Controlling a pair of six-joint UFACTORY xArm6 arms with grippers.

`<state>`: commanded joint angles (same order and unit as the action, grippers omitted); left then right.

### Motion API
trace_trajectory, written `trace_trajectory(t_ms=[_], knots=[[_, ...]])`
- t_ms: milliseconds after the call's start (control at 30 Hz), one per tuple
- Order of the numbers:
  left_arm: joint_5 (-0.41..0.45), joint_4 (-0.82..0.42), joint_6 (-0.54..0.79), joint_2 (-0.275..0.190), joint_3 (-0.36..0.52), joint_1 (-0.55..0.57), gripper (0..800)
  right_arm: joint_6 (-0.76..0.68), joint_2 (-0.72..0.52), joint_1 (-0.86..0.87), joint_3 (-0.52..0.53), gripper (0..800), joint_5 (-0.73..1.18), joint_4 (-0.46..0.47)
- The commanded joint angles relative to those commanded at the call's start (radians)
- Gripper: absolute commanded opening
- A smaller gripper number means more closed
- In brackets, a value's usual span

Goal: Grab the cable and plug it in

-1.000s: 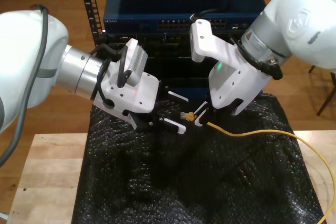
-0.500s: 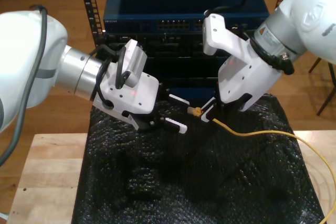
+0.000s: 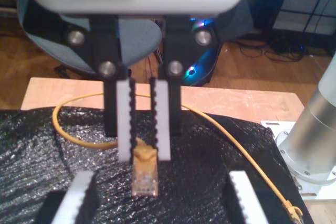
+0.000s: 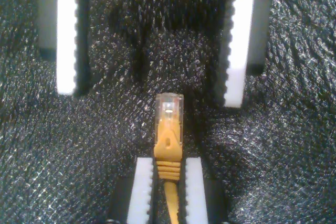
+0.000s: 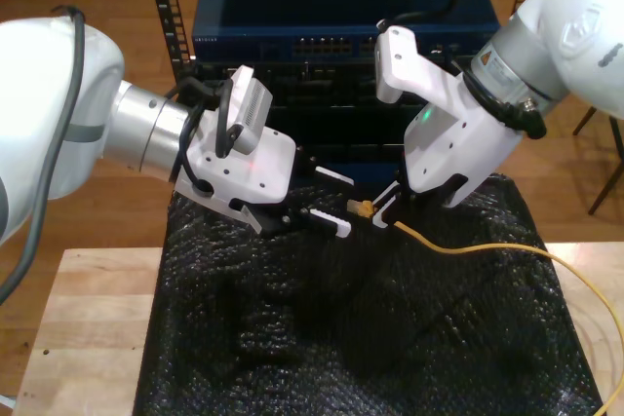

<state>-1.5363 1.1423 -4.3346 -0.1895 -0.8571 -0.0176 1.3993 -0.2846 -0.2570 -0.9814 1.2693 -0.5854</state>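
Cable (image 5: 468,248): yellow-orange. It runs in from the exterior view's right edge, across the black padded sheet (image 5: 292,338), and rises to my second gripper (image 5: 390,209).

Plug (image 4: 169,109): clear plastic. It sticks out past the fingertips of my second gripper and sits in the air above the sheet.

Second gripper: fingers (image 4: 144,187) nearly together, clamped on the yellow boot just behind the plug. The cable leaves between them toward the camera. It is the arm at the exterior view's right, tilted down toward the sheet.

First gripper (image 5: 336,202): fingers (image 3: 80,198) spread wide and holding nothing. It comes in from the exterior view's left and faces the second gripper tip to tip. The plug tip points into the gap between these open fingers, close to them. I cannot tell whether it touches them.

Surroundings: the sheet covers a wooden surface (image 5: 88,319). A blue network switch (image 5: 322,7) in a rack stands behind both grippers, with its row of ports facing forward.
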Motion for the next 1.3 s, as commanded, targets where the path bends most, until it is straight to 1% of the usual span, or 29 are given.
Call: trace_trajectory(t_ms=[133,200,233,333,400,500,600,667,833,900,1300], knots=[[0.0,-0.002,0.0,0.005,0.002,0.002,545,0.0,0.0,-0.002,0.0,7,0.0,0.0],[0.0,0.0,0.002,0.009,0.0,0.002,524,0.0,0.0,-0.002,0.0,7,0.0,0.0],[0.0,0.0,0.0,0.011,0.002,0.002,511,0.0,0.0,-0.002,0.0,7,0.0,0.0],[0.002,0.0,0.0,0.011,0.003,0.002,420,0.0,0.0,-0.002,0.0,7,0.0,0.0],[0.002,0.0,0.002,0.011,0.005,0.002,408,0.0,0.0,-0.002,0.0,7,0.0,0.0],[0.003,0.0,0.002,0.011,0.005,0.002,367,0.0,0.0,-0.003,0.002,7,0.0,0.002],[0.003,0.0,0.002,0.011,0.006,0.002,357,0.0,0.0,-0.003,0.002,7,0.002,0.0],[0.003,0.0,0.002,0.011,0.008,0.002,315,0.0,0.0,-0.003,0.0,7,0.006,0.0],[0.003,0.012,0.002,0.011,0.008,0.002,301,0.0,0.0,-0.005,0.0,7,0.006,0.0],[0.003,0.017,0.002,0.011,0.009,0.0,240,0.0,0.002,-0.005,0.0,7,0.006,0.0],[0.003,0.021,0.003,0.015,0.015,0.0,239,0.0,0.0,-0.005,-0.003,7,0.006,0.0]])
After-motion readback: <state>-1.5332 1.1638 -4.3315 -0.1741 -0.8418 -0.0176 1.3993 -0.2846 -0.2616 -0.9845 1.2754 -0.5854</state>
